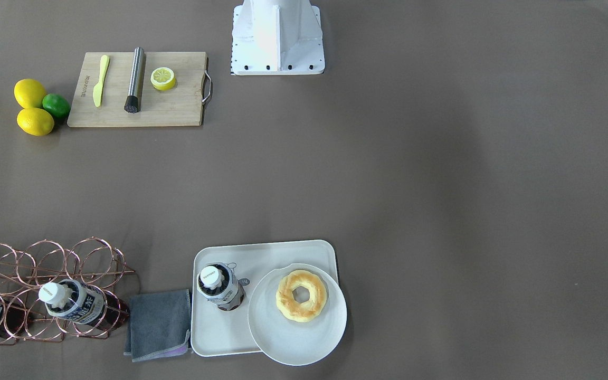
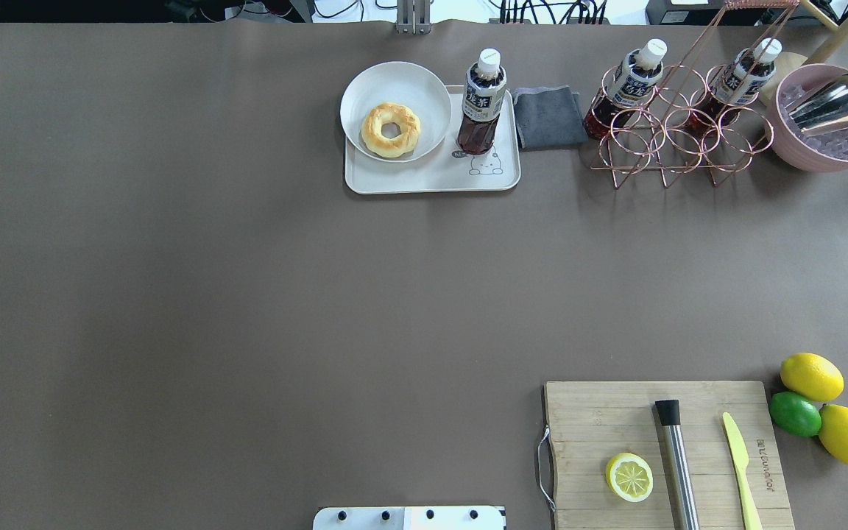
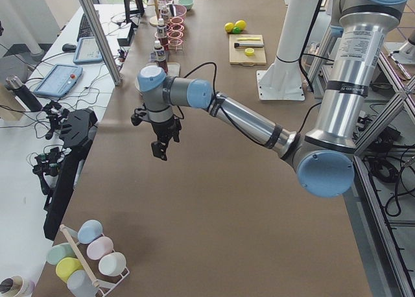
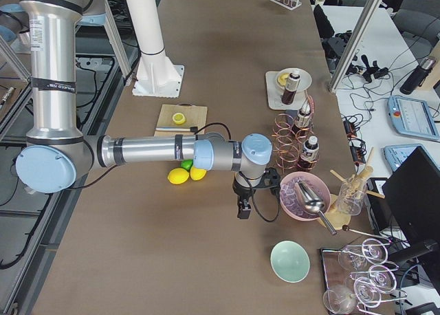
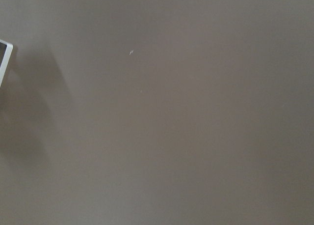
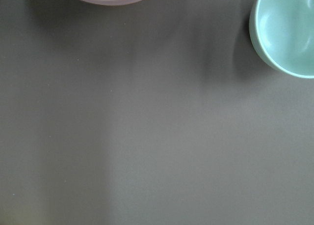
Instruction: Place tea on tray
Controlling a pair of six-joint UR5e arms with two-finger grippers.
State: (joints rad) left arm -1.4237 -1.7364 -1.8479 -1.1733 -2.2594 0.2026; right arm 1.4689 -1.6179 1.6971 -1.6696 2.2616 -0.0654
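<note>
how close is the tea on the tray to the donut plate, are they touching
Apart. The overhead view shows a thin strip of bare tray between the tea and the plate.

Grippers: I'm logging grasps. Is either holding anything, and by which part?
Nothing held, as far as shows: the left gripper and right gripper hang bare above the table; the tea stands free on the tray.

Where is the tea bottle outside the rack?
Overhead view: the tea stands upright on the tray, right of the plate, left of the grey cloth.
</note>
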